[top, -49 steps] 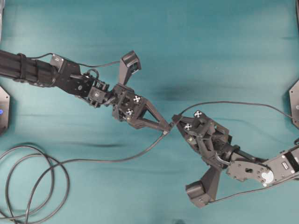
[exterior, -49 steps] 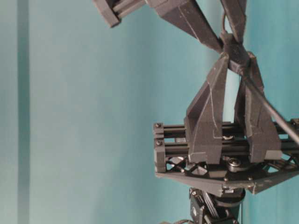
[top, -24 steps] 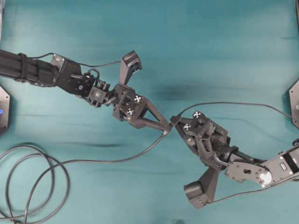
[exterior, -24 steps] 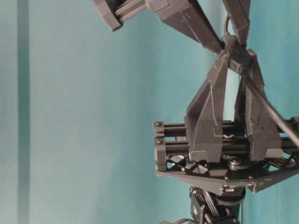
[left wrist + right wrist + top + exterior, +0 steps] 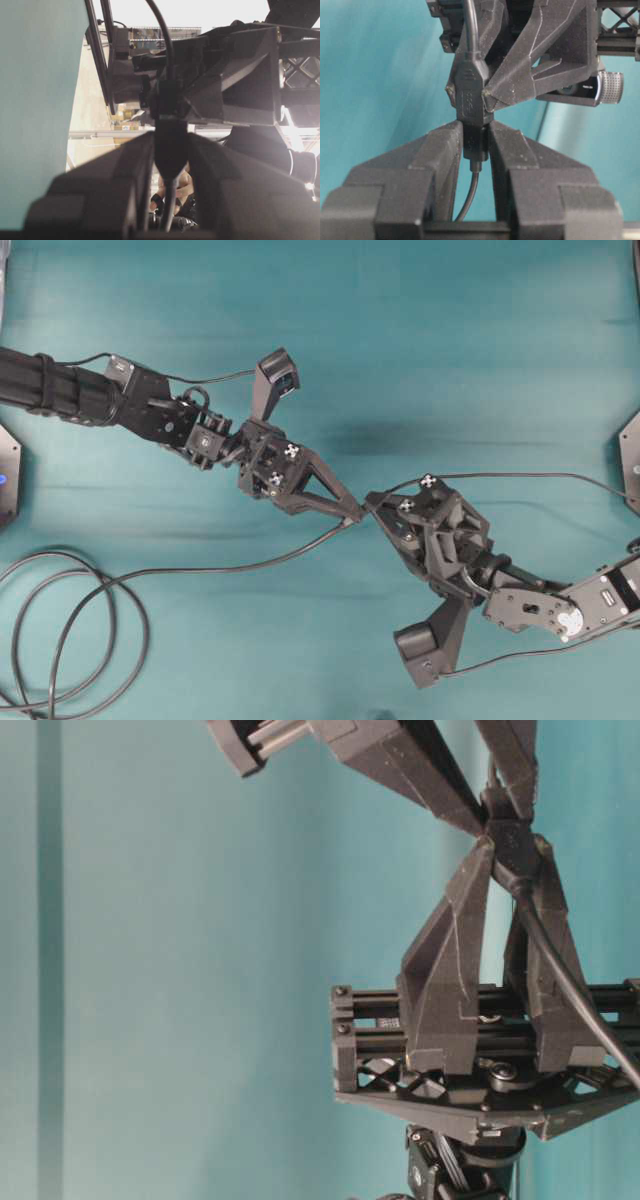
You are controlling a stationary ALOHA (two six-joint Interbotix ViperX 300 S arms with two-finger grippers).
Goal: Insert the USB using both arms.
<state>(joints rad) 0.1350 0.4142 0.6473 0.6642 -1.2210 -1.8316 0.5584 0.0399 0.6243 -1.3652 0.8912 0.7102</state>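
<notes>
There are two black robot arms, one on the left [image 5: 90, 395] and one on the right [image 5: 560, 605]. Two dark cables [image 5: 200, 570] [image 5: 520, 476] lie on one green worktop [image 5: 420, 330].

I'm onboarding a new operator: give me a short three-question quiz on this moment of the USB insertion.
1. Which gripper holds the looped cable's head: A left gripper, B right gripper?
2. True or false: the USB lies loose, ungripped.
3. Where in the overhead view does the cable loop lie?
Key: 1 A. 2 False: the right gripper's fingers flank it. 3 Lower left.
</notes>
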